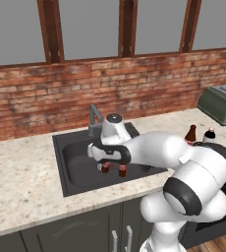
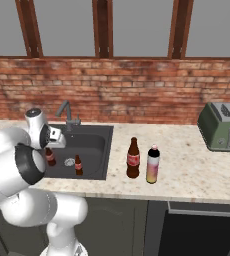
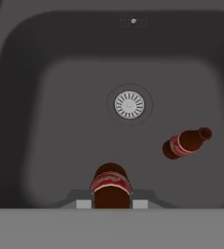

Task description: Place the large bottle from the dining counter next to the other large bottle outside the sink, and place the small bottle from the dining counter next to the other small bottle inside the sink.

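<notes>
My gripper (image 3: 111, 204) hangs low inside the dark sink (image 3: 60, 121), shut on the small bottle from the dining counter (image 3: 111, 187), a short brown one with a red label. That held bottle (image 2: 50, 156) (image 1: 105, 168) stands upright just above the basin floor. The other small bottle (image 3: 184, 143) (image 2: 78, 165) (image 1: 122, 171) stands a short way to its right, apart from it. On the worktop right of the sink, the yellow-pink large bottle (image 2: 153, 165) stands beside the tall dark brown one (image 2: 133, 158). The dining counter is out of view.
A round metal drain (image 3: 129, 104) lies in the basin floor between the two small bottles and the back wall. A grey faucet (image 2: 67, 115) rises behind the sink (image 1: 61, 162). A green toaster (image 2: 222, 126) sits at the far right against the brick wall.
</notes>
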